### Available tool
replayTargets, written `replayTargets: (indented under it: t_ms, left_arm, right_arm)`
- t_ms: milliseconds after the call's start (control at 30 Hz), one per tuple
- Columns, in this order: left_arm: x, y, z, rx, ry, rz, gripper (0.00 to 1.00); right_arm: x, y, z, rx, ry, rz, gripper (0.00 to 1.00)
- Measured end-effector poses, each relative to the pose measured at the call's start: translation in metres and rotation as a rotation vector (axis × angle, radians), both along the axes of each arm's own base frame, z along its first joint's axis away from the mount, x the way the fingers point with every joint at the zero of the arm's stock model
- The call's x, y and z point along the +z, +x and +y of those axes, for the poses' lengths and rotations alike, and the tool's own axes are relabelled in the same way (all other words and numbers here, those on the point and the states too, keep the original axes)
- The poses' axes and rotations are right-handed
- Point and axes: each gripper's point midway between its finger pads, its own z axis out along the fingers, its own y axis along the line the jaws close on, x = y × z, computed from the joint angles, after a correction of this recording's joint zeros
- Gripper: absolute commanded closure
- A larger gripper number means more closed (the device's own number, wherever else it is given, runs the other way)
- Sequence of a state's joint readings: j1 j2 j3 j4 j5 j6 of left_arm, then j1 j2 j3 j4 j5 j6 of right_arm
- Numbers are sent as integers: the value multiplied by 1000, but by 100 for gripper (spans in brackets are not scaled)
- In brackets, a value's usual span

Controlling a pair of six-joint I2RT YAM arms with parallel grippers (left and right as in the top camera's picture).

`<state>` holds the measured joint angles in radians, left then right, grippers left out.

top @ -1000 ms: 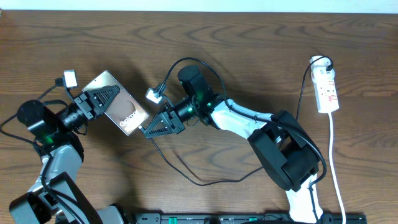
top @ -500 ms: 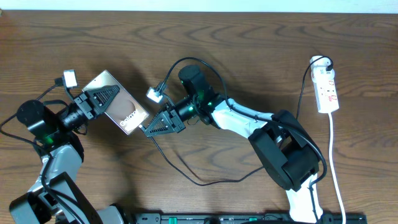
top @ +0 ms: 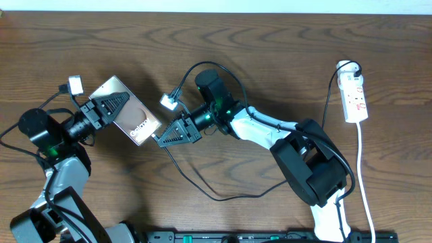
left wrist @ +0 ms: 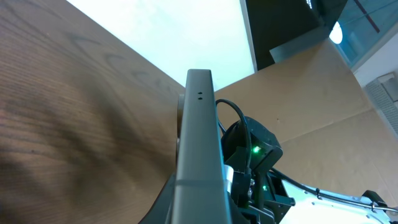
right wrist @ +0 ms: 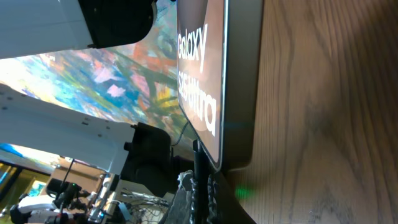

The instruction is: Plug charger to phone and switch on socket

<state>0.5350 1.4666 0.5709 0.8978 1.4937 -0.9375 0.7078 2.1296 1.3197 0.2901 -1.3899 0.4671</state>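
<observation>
The phone (top: 131, 111) with its "Galaxy" lettering is held tilted above the table at the left by my left gripper (top: 108, 106), which is shut on its far end. In the left wrist view the phone's grey edge (left wrist: 199, 143) runs up the middle. My right gripper (top: 170, 137) is shut on the charger's plug tip (right wrist: 200, 167), right at the phone's lower end (right wrist: 239, 93). The thin black charger cable (top: 202, 189) trails across the table. The white socket strip (top: 355, 96) lies at the far right, untouched.
A white cord (top: 364, 182) runs from the socket toward the front edge. A black rail (top: 270, 237) lies along the table's front. The right arm's body (top: 310, 169) stands at the front right.
My right gripper has stayed almost still beside the phone's end. The left arm and the phone have not moved.
</observation>
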Motion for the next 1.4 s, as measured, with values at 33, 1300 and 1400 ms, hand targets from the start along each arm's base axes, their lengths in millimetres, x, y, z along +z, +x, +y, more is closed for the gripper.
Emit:
replayTargets:
  t_ms: [33, 1300, 1400]
  left_arm:
    - [0, 0, 0, 0, 0, 0, 93]
    - [0, 0, 0, 0, 0, 0, 92]
    - [0, -1, -1, -8, -1, 0, 93]
  right_arm:
    - [0, 0, 0, 0, 0, 0, 99]
    - [-2, 2, 0, -10, -10, 7, 99]
    - [-3, -3, 3, -1, -12, 5, 99]
